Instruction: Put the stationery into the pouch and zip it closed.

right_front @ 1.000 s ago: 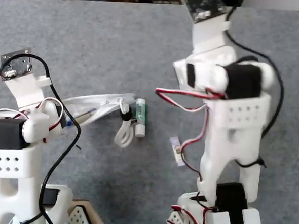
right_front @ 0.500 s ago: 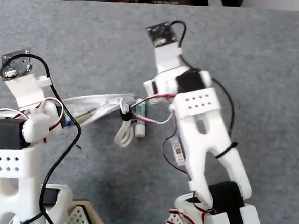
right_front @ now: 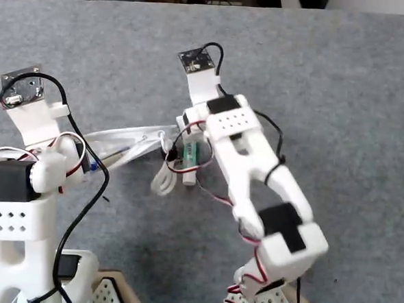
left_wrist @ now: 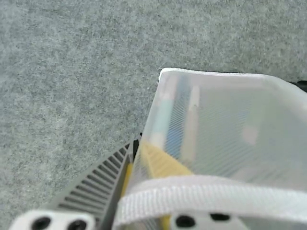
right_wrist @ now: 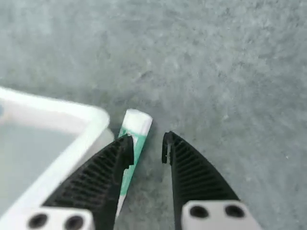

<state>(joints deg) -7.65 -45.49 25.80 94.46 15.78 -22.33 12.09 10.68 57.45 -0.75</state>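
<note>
Lying under everything, the grey table (right_front: 370,100) carried both arms. The right arm (right_front: 255,175) stretched across the middle towards the pouch (right_front: 130,141), which had one end in the left gripper (left_wrist: 139,160) and its other end near the middle of the table. That gripper's fingers were pressed on the pouch wall, and a few long things showed through the clear wall. The stick (right_wrist: 135,123), green and white, lay on the table just beside the free corner of the pouch, near a white loop (right_front: 162,183). The right gripper (right_wrist: 146,143) hung low over the stick with its fingers spread only a little. One fingertip stood above the stick itself, not beside it.

The likely trouble was this narrow gap. If the gripper went down like this, the fingertip would probably land on top of the stick and push or roll it away, perhaps under the pouch corner. A finger could also catch the pouch edge and drag it out of the left grip. Whether the pouch mouth was open enough, one could not tell.
</note>
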